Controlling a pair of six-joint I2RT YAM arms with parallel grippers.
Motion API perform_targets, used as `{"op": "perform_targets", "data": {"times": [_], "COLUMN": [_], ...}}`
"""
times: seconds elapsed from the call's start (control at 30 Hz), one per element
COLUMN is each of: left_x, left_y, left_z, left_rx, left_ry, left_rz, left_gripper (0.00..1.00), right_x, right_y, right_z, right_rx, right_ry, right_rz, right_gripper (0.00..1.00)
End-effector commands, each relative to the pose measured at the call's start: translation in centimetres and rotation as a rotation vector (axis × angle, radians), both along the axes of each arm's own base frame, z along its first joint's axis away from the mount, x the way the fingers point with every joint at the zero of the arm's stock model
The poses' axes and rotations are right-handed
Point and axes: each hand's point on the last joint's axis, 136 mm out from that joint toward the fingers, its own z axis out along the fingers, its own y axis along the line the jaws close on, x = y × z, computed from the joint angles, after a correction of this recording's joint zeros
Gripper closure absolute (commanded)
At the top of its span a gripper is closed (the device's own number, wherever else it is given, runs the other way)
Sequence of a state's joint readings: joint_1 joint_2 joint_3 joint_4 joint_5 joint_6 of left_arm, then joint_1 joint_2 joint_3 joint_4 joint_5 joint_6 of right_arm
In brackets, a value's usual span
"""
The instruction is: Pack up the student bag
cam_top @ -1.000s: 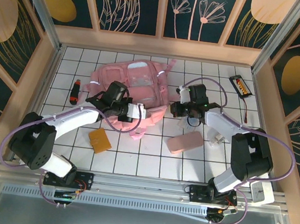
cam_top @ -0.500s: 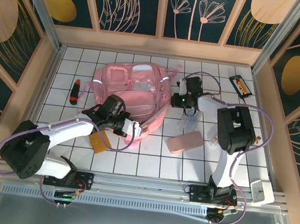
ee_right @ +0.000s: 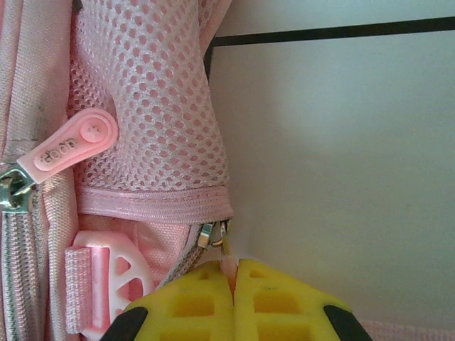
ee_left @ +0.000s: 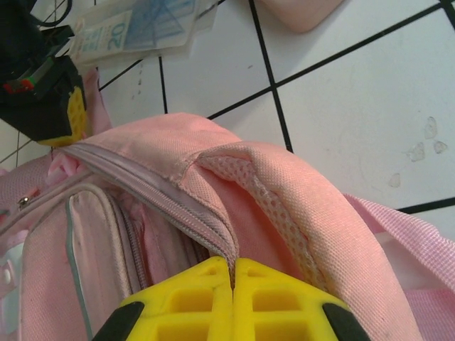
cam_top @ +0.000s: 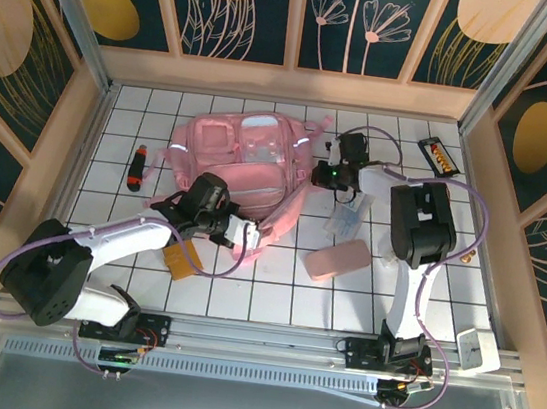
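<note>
Anchor student bag (cam_top: pixel 245 155) by zip seam (ee_left: pixel 163 195) in clenched left hand (ee_left: pixel 232 273); draw zip pull (ee_right: pixel 225 238), pinched in right hand (ee_right: pixel 234 266), steadily along the track, fabric taut, no jerks.

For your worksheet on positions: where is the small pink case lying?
Top view: the pink case lies right of centre, between the backpack and the right arm.

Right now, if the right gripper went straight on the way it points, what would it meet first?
The student bag: its pink mesh pocket lies directly ahead of the right gripper, shut at the bag's zip. Probably almost touching; depth is unclear.
</note>
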State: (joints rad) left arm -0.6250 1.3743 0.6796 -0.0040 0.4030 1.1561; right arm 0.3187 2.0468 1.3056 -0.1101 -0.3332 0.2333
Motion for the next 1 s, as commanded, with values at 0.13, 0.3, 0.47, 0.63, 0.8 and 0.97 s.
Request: {"op": "perform_targets", "data": {"times": [0.13,0.3,0.47,0.63,0.8,0.97], "left_x": [1.1,1.4,2.4,7.0,9.0,9.5], "left_y": [-2.1,-3.2,-4.0,-3.0,-3.1,-4.3], "left_z": [1.9,4.9,9.7,8.6,1.5,-0.2], "left_rx": [-0.067,-0.156,-0.291,-0.198,0.118,0.109], "left_ry": [0.072,0.131,0.215,0.105,0.165,0.207], "left_rz": [0.021,0.054,0.162,0.341,0.279,0.255], "left_gripper": [0.91,0.60,0.37,0.38,0.45,0.30], "right_x": [3.2,1.4,1.4,2.5,2.5,1.1], "right_y": [-8.8,-5.8,-6.7,-7.8,-8.3,-9.0], "right_z": [2.8,2.6,6.5,11.7,15.4,16.4], "right_rx": [-0.084,0.017,-0.051,-0.127,-0.118,-0.126], "right_ry": [-0.128,-0.089,-0.152,-0.270,-0.360,-0.383], "right_rz": [-0.268,-0.110,-0.112,-0.106,-0.128,-0.132], "right_gripper": [1.00,0.79,0.64,0.61,0.60,0.59]}}
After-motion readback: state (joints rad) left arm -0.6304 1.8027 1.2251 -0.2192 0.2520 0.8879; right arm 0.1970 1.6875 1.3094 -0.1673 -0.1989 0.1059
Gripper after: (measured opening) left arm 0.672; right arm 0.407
